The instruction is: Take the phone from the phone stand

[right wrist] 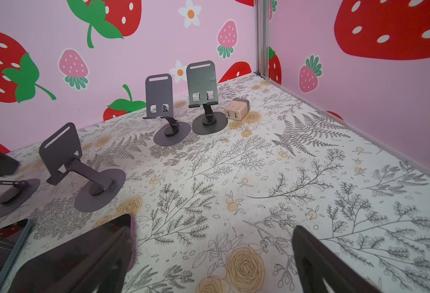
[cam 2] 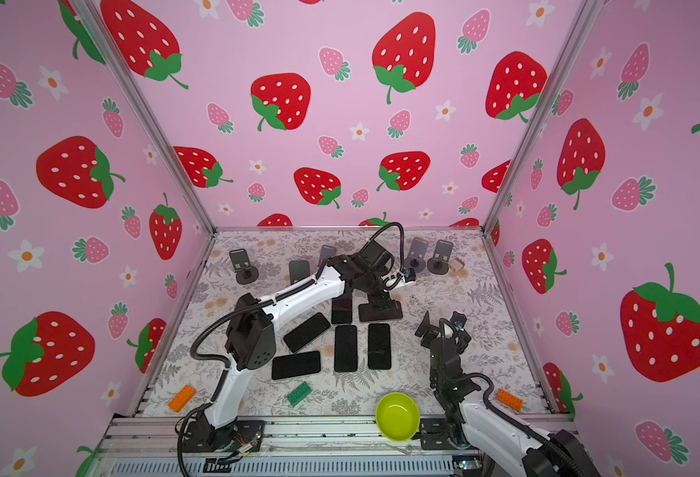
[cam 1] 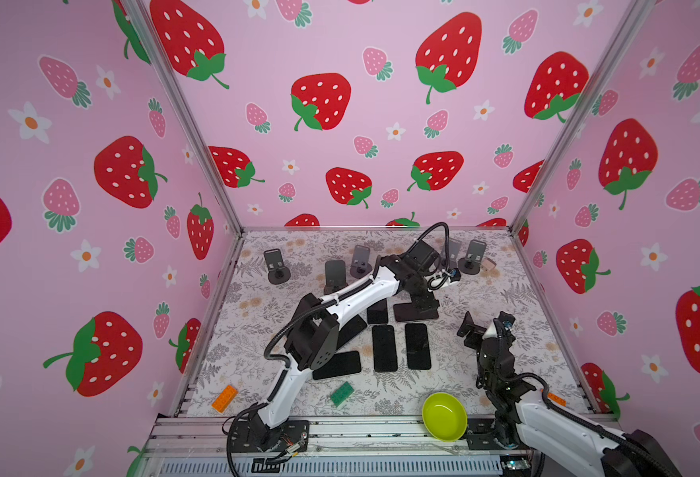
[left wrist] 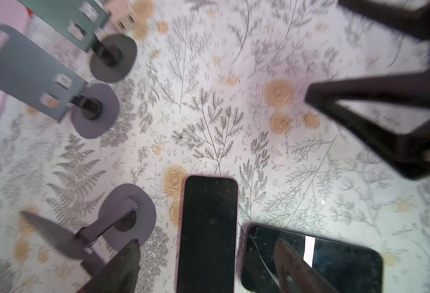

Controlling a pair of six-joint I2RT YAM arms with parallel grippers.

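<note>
Room: pink walls (cam 1: 257, 62) printed with strawberries close in three sides, and the table (cam 1: 505, 297) wears a grey fern-and-rose cover.
Left gripper: the left gripper (left wrist: 206, 242) reaches out over the middle of the table, low above the flat phones. Its fingers (left wrist: 122, 263) are spread apart and grip nothing.
Phone: the phone (left wrist: 209, 203), dark screen up with a pinkish rim, lies flat on the table between those spread fingers. As far as I can see, it touches neither of them.
Neighbour: a cracked phone (left wrist: 341, 263) lies crosswise just beside it, partly under one finger.
Right gripper: the right gripper (right wrist: 212, 223) hangs to the right of the phones, jaws wide, nothing between them.
Stands: at the back right a grey stand (right wrist: 159, 93) and a green stand (right wrist: 202, 78) are upright side by side, with a beige charger (right wrist: 236, 109) just beside the green one's base. A tilted stand (right wrist: 61, 149) sits nearer the middle.
Dark stand: the dark stand (cam 1: 334, 274) is partly behind the left arm, so I cannot tell whether anything rests on it.
Other phones: in a top view, two upright phones (cam 1: 384, 349) lie side by side, and a sideways phone (cam 1: 336, 365) lies nearer the front.
Front edge: a lime bowl (cam 1: 443, 413), a green brick (cam 1: 342, 394) and an orange brick (cam 1: 224, 398).
</note>
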